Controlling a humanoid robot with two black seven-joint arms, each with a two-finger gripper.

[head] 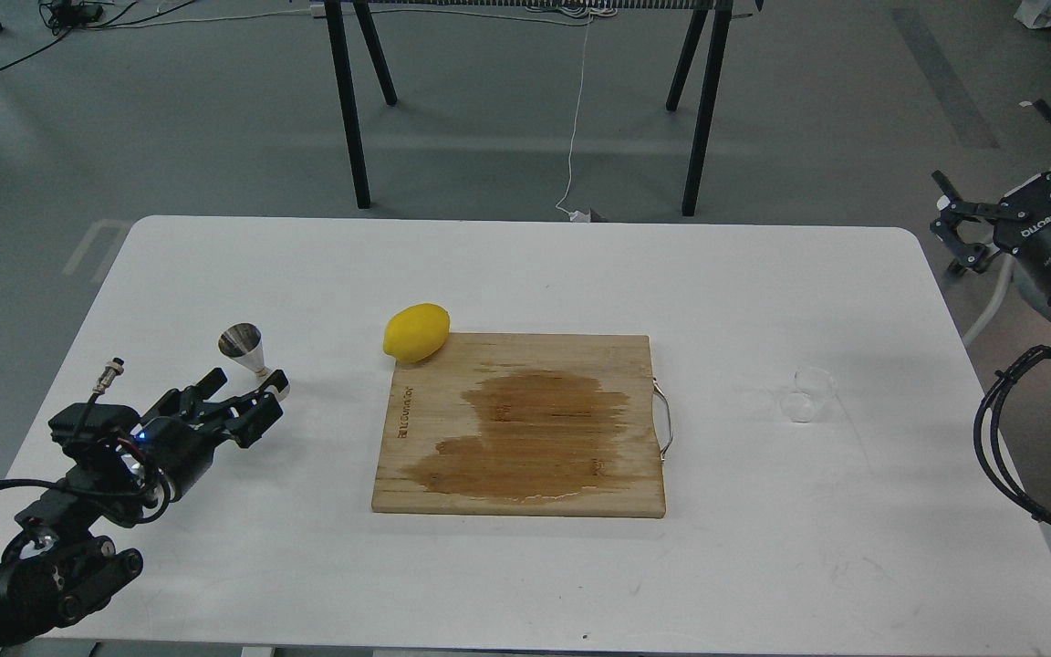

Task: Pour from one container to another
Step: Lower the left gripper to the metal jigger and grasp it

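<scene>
The steel hourglass jigger [244, 345] stands upright on the left side of the white table [525, 274]. My left gripper [246, 387] is open and sits just in front of the jigger, with a finger covering part of its base. The small clear glass cup [806, 394] stands on the right side of the table, right of the board. My right gripper [991, 151] is open, off the table's right edge and far above and right of the cup, holding nothing.
A wooden cutting board [525, 424] with a dark wet stain and a metal handle on its right side lies mid-table. A yellow lemon [416, 331] rests at the board's back left corner. Black trestle legs [348, 109] stand behind the table.
</scene>
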